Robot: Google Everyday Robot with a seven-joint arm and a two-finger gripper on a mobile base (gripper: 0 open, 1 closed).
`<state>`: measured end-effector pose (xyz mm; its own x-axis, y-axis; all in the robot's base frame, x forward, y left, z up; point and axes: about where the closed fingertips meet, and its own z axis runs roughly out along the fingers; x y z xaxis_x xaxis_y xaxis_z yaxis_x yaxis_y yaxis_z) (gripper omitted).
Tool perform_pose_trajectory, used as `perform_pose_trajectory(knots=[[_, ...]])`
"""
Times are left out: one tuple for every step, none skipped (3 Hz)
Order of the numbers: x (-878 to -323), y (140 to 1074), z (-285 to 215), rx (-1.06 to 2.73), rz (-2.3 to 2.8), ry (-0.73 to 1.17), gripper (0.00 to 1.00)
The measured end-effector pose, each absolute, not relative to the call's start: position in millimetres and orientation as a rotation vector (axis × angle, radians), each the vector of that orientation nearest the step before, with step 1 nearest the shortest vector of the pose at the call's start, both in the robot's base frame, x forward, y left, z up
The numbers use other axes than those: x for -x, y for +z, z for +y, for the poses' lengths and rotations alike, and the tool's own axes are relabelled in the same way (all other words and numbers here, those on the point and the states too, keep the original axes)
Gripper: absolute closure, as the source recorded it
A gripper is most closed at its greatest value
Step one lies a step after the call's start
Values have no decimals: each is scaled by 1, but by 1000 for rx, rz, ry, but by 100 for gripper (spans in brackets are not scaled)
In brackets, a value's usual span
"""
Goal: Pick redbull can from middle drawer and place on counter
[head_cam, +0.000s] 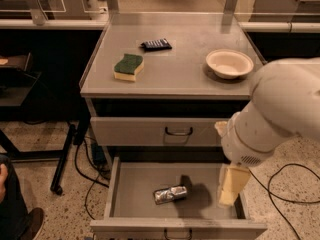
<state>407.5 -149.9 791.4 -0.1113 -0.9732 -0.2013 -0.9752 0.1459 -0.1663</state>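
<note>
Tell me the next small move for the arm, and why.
Probably ease the gripper left and down toward the redbull can: it lies on its side mid-floor in the open middle drawer, while the gripper hangs at the drawer's right side, clearly apart from it.

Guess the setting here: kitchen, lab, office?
Probably an office or lab workspace, not a kitchen: a grey metal counter over drawers, desk frames behind, loose cables on a speckled floor. The gripper hangs over the open middle drawer, right of the redbull can.
</note>
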Motion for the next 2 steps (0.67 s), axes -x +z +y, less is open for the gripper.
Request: perform_pose_trajectory(knots=[[-418,748,-145,1890,2209,50,0],[-417,748,-144,1889,2206,50,0]])
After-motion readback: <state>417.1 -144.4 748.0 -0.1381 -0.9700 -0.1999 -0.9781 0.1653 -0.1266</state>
